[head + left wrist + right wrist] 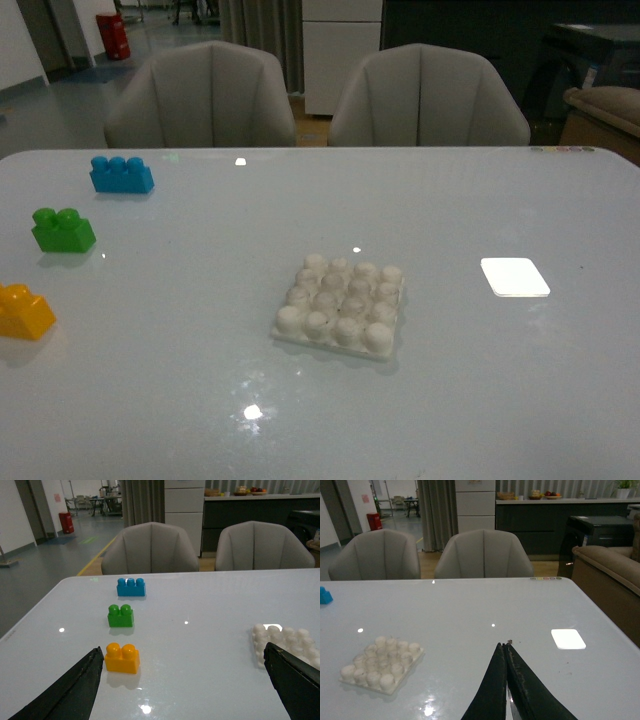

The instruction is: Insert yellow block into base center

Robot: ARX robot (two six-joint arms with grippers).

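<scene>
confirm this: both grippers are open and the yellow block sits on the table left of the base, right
No. Only the left gripper is open; the right gripper is shut, jaws pressed together in the right wrist view. The yellow block does sit on the table left of the base.

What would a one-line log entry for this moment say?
yellow block: on table, untouched | base: empty | left gripper: open | right gripper: shut

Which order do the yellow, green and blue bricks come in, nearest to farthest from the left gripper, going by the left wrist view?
From the open left gripper:
1. yellow block, nearest, at the near end of the row.
2. green brick, middle of the row, beyond the yellow one.
3. blue brick, farthest, at the row's far end.
</scene>
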